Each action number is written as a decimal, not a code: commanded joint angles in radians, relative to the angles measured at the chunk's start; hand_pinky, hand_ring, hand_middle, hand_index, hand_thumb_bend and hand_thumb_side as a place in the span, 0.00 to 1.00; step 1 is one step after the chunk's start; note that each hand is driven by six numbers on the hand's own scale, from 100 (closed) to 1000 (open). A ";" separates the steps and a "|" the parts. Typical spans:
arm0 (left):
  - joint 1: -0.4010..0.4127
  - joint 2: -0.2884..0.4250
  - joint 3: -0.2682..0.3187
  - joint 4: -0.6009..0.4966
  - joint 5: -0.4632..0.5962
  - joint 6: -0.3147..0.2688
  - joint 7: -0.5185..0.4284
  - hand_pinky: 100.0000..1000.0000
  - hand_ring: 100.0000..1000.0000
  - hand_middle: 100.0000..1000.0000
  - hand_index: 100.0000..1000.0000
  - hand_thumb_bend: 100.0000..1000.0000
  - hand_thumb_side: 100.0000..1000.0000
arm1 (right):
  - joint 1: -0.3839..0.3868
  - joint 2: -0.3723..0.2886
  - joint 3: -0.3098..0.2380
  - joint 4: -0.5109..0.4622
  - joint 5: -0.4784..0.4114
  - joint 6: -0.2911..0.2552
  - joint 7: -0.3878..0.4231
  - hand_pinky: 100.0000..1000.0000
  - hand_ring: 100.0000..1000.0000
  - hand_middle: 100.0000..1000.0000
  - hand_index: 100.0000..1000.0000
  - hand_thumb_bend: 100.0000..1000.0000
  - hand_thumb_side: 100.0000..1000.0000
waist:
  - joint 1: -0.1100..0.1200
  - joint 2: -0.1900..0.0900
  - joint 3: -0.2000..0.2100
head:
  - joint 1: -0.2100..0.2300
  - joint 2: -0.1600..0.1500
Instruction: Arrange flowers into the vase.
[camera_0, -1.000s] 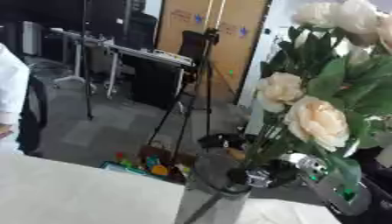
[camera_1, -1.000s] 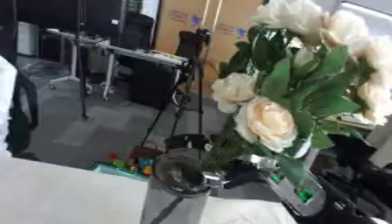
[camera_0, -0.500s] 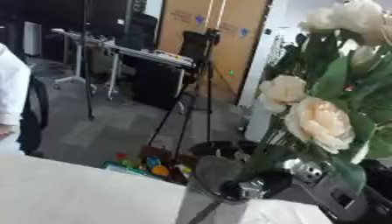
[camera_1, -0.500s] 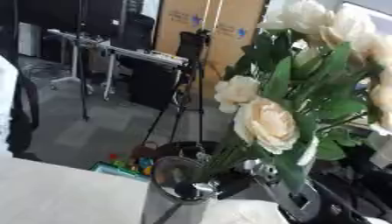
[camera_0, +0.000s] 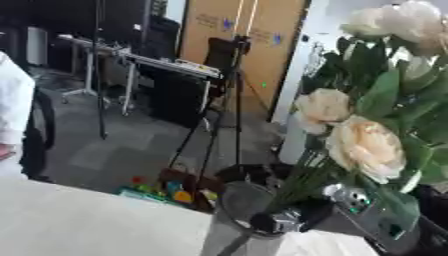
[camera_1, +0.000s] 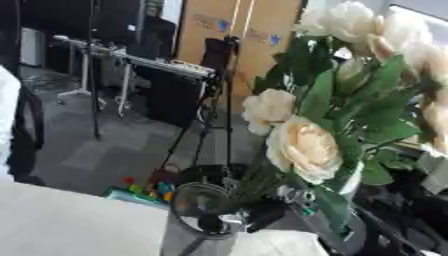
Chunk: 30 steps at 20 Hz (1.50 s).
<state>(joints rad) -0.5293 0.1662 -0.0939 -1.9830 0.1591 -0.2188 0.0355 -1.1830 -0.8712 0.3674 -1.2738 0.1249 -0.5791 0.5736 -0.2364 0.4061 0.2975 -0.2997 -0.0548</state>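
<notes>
A grey see-through vase (camera_0: 234, 220) stands on the white table (camera_0: 79, 225) at the bottom centre. A bunch of cream roses with green leaves (camera_1: 303, 145) leans up to the right, and its stems run down into the vase's mouth. My right hand (camera_0: 352, 214), black with silver joints, comes in from the lower right and is open beside the stems right at the vase's rim. More blooms (camera_0: 401, 20) fill the upper right corner. My left hand shows in no view.
A person's white sleeve (camera_0: 12, 107) shows at the left edge, away from the vase. Beyond the table's far edge are a tripod (camera_0: 229, 95), a keyboard on a stand (camera_0: 157, 62) and coloured toys (camera_0: 166, 187) on the floor.
My right hand has moved, open, slightly left and down at the vase's rim, and the stems reach into the mouth. The pictures have shifted slightly.
</notes>
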 joint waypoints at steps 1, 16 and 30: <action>-0.009 -0.004 0.000 -0.017 0.001 0.001 -0.005 0.67 0.62 0.85 0.92 0.28 0.98 | 0.000 -0.024 -0.004 0.006 -0.018 -0.328 0.333 1.00 1.00 1.00 1.00 0.24 1.00 | 0.010 -0.022 -0.002 | 0.003 -0.014; -0.006 0.001 -0.004 -0.017 -0.002 0.003 -0.017 0.67 0.63 0.85 0.92 0.27 0.98 | -0.016 -0.042 -0.083 0.041 -0.141 -0.328 0.333 1.00 1.00 1.00 1.00 0.23 1.00 | 0.010 -0.027 -0.004 | 0.007 -0.030; -0.006 0.002 -0.005 -0.017 -0.003 0.005 -0.020 0.67 0.63 0.85 0.92 0.27 0.98 | 0.000 -0.054 -0.051 0.025 -0.113 -0.328 0.333 1.00 1.00 1.00 1.00 0.60 1.00 | 0.010 -0.026 -0.004 | 0.006 -0.033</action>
<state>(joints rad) -0.5283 0.1663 -0.0948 -1.9830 0.1587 -0.2133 0.0177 -1.1695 -0.8763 0.3216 -1.2314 0.0042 -0.5763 0.5764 -0.2364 0.4061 0.2958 -0.2931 -0.0733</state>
